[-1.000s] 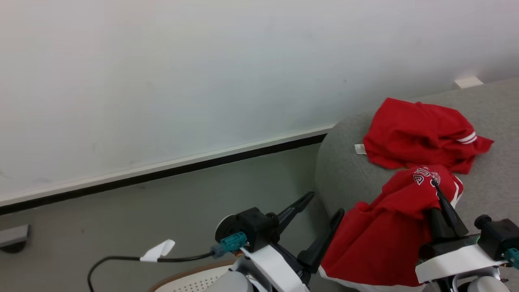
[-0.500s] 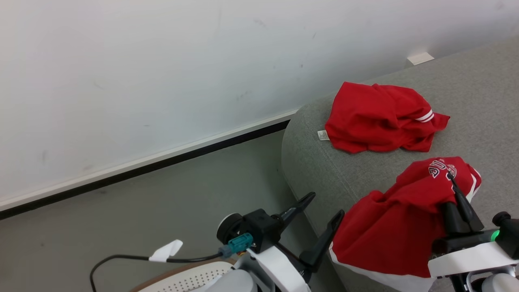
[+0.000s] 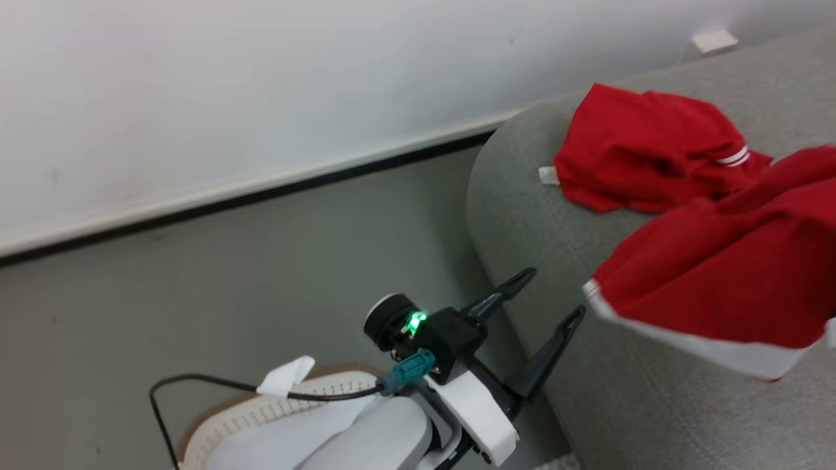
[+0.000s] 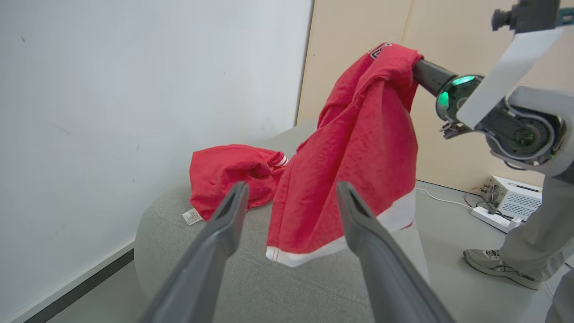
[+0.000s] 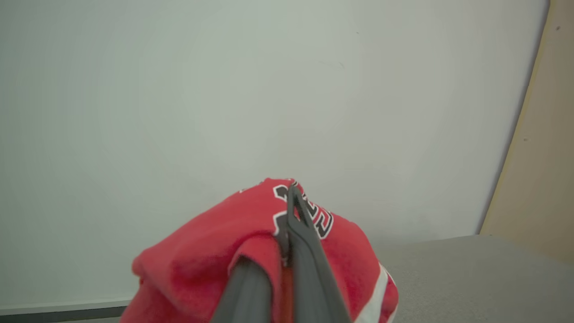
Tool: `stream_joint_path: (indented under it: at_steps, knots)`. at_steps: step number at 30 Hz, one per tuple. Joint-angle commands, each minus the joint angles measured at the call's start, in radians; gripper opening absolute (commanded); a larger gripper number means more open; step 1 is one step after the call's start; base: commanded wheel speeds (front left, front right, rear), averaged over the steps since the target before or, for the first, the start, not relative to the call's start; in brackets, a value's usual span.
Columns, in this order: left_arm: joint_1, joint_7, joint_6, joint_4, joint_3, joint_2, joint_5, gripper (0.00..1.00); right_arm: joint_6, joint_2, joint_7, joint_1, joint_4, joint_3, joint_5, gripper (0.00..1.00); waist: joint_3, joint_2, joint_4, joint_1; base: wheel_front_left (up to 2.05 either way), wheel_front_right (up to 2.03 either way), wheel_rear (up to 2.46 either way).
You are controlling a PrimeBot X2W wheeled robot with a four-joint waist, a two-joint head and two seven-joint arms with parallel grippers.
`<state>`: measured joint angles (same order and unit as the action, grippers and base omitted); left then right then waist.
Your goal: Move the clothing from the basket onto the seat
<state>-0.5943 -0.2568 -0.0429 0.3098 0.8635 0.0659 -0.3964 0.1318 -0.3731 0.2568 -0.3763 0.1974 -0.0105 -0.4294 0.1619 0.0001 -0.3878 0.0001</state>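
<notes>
Holding lettered red garment (image 3: 718, 274) aloft over grey seat (image 3: 522, 209), ready for setting down.
Laundry basket (image 3: 248, 412) low at left, probably empty though mostly hidden; left end effector (image 3: 556, 290) spread wide, idle; plain red garment (image 3: 640, 143) lying on seat; right end effector (image 5: 290, 197) clamped on lettered garment, raised so hem clears upholstery.

The seat (image 3: 627, 405) is covered in grey woven cloth, matt and a little rough. The clothing (image 3: 718, 274) is soft red cloth with a fine grain; its white band (image 3: 686, 339) looks smoother. The basket (image 3: 261, 410) is cream plastic, pierced with small holes, with a brown rim. The jaws of the left gripper (image 3: 555, 292) look like dark matt plastic, and the shell (image 3: 477, 411) behind them is white plastic with a slight gloss. The wall (image 3: 261, 98) is smooth, matt white. The floor (image 3: 228, 274) is smooth and grey.
</notes>
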Motion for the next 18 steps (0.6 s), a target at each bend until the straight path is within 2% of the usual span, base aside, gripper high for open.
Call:
stream_joint_path:
  at_steps: [1, 6, 8, 12, 18]
  knots:
    - [-0.012, -0.004, 0.004, -0.002, -0.001, 0.010, 0.006, 1.00, -0.002, -0.009, 0.004, -0.024, 0.003, -0.009, -0.007, 0.00, 0.078, -0.0001, 0.040, -0.0001, 0.00, 0.00, 0.00]
    - [-0.079, 0.006, -0.004, -0.019, 0.009, 0.030, 0.051, 1.00, -0.002, -0.081, 0.007, -0.105, 0.013, -0.070, -0.041, 0.00, 0.228, -0.0001, 0.089, -0.0001, 0.00, 0.00, 0.00]
    - [-0.099, 0.007, -0.005, -0.029, 0.008, 0.036, 0.059, 1.00, -0.002, -0.134, 0.007, -0.125, 0.044, -0.073, -0.040, 0.00, 0.282, -0.0001, 0.110, -0.0001, 0.00, 0.00, 0.00]
    - [-0.125, 0.009, 0.001, -0.038, -0.002, 0.054, 0.065, 1.00, -0.002, -0.198, 0.007, -0.182, 0.138, -0.087, -0.048, 0.00, 0.358, -0.0001, 0.138, -0.0001, 0.00, 0.00, 0.00]
    - [-0.144, 0.003, 0.003, -0.039, -0.008, 0.058, 0.067, 1.00, -0.002, -0.251, -0.019, -0.256, 0.332, 0.025, -0.086, 0.00, 0.418, -0.0001, 0.170, -0.0001, 0.00, 0.00, 0.00]
